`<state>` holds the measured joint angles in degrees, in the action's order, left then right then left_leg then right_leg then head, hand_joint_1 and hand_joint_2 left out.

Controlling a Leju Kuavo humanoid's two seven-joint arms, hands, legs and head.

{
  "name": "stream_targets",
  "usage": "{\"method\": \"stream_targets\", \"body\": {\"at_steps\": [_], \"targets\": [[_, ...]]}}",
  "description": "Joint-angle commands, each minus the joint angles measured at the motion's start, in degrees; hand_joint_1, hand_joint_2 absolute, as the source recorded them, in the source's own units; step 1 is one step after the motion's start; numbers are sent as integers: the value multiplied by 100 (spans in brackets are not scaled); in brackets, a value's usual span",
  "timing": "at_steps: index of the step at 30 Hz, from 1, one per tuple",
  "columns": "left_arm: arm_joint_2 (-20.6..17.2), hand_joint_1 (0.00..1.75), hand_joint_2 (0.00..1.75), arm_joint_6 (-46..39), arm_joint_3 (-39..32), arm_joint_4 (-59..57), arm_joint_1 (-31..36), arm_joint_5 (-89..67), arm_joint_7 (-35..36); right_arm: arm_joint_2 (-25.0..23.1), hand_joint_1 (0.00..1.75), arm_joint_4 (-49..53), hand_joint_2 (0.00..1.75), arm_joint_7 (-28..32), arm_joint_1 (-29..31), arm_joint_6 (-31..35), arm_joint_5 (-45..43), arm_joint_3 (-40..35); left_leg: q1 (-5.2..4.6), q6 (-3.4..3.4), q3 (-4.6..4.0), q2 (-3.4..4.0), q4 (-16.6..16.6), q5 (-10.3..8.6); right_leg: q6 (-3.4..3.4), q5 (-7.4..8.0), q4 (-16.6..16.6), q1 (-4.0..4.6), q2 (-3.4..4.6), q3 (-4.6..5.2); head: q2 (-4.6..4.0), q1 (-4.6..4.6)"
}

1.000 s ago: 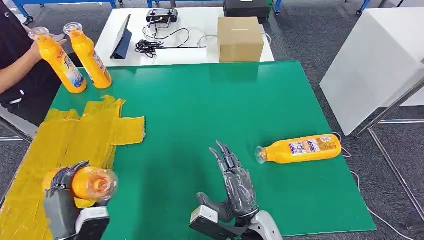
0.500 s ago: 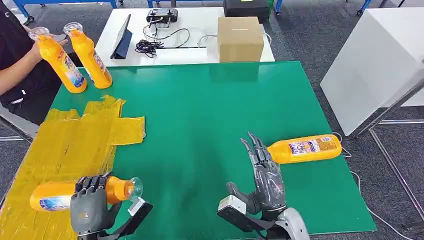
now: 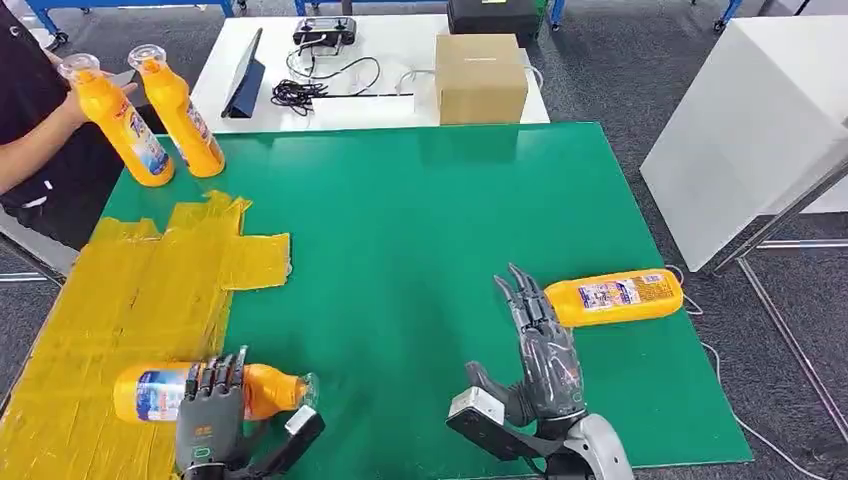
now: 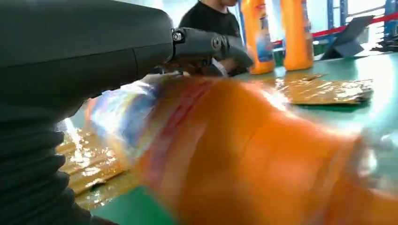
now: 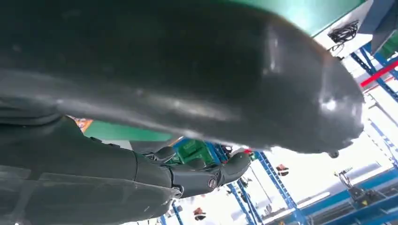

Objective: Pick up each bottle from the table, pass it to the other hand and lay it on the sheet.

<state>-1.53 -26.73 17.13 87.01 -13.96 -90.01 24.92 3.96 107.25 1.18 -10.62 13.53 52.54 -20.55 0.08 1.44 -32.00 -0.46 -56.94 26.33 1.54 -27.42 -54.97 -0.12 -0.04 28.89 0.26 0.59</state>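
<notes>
An orange bottle (image 3: 160, 391) lies on its side at the near edge of the yellow sheet (image 3: 130, 290), its clear cap end over the green table (image 3: 420, 200). My left hand (image 3: 210, 408) is open beside it; in the left wrist view the bottle (image 4: 244, 154) is a blur against the hand (image 4: 84, 61). A second orange bottle (image 3: 615, 298) lies on its side at the table's right. My right hand (image 3: 540, 350) is open beside it, fingers spread, fingertips by the neck end. The right wrist view shows that hand (image 5: 187, 93) from very close.
A person at the far left is beside two upright orange bottles (image 3: 125, 125) (image 3: 182, 112) at the table's corner. Behind the green table a white table (image 3: 400, 95) carries a cardboard box (image 3: 480, 78), a tablet (image 3: 245, 90) and cables. A white block (image 3: 750, 130) stands to the right.
My left hand turned the bottle from tilted to lying and carried it rightward along the sheet's near edge. My right hand moved right and forward to the second bottle's neck end.
</notes>
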Motion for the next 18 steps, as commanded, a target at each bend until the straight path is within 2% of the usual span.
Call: {"method": "stream_targets", "body": {"at_steps": [1, 4, 5, 6, 7, 10, 12, 14, 15, 16, 18], "targets": [[-505, 0, 0, -277, 377, -140, 157, 1, 108, -50, 0, -148, 0, 3, 12, -22, -13, 166, 6, -9, 21, 8, 8, 2, -2, 1, 11, 6, 3, -21, 0, 0], [-584, 0, 0, -360, 387, -13, 174, 1, 350, -58, 0, -139, 0, -1, -7, -8, -11, 166, 5, -7, 12, 0, 4, 1, -1, -1, 7, 5, -4, -14, 0, 0], [-471, 0, 0, -521, 320, 41, 130, 1, 334, -56, 0, -136, 0, -6, -11, -4, -3, 161, 5, -6, 5, -1, 2, -1, -1, 1, 5, 6, -4, -6, 0, 0], [70, 0, 0, -1078, -219, 165, -76, 1, -201, -37, 0, -117, 0, -20, -39, 38, 25, 151, 8, -8, 13, 1, 3, 2, -2, -1, 8, 8, -3, -15, 0, 0], [197, 0, 0, -1109, -397, 191, -129, 1, -431, -29, 0, -104, 0, -28, -51, 51, 43, 144, 4, -5, 8, 3, 2, 1, 0, 0, 5, 4, -1, -8, 0, 0], [258, 0, 0, -1086, -474, 231, -159, 1, -538, -26, 0, -98, 0, -34, -55, 54, 48, 141, 4, -5, 9, 3, 2, 2, 0, 0, 5, 4, -1, -9, 0, -2], [468, 0, 0, -1009, -767, 324, -217, 1, -901, -12, 0, -86, 0, -41, -81, 79, 54, 136, 5, -5, 10, 4, 3, 2, 0, 0, 7, 6, 0, -10, 0, 0], [1306, 0, 0, -1327, -1661, 1124, -384, 1298, -2521, 48, 0, -18, 0, -86, -180, 216, 126, 158, 4, -3, 5, 6, -1, 3, 2, 0, 4, 5, 2, -8, 0, 0], [2059, 0, 0, -1327, -2477, 1318, -431, 2551, -4014, 125, 0, 75, 0, -172, -317, 320, 255, 192, 7, -2, 4, 8, -7, 6, 5, 0, 4, 7, 5, -11, 0, 0], [2083, 0, 0, -1271, -2449, 1452, -496, 3535, -4432, 186, 0, 172, 175, -283, -470, 411, 440, 257, 5, 0, -12, 8, -15, 6, 5, 0, -5, 5, 5, 7, 0, 2], [2111, 0, 0, -957, -2542, 1826, -599, 4058, -4535, 279, 0, 340, 175, -356, -716, 519, 552, 351, 9, -1, -14, -3, -16, 6, 3, -2, -2, 9, -7, 3, 0, 0]]}}
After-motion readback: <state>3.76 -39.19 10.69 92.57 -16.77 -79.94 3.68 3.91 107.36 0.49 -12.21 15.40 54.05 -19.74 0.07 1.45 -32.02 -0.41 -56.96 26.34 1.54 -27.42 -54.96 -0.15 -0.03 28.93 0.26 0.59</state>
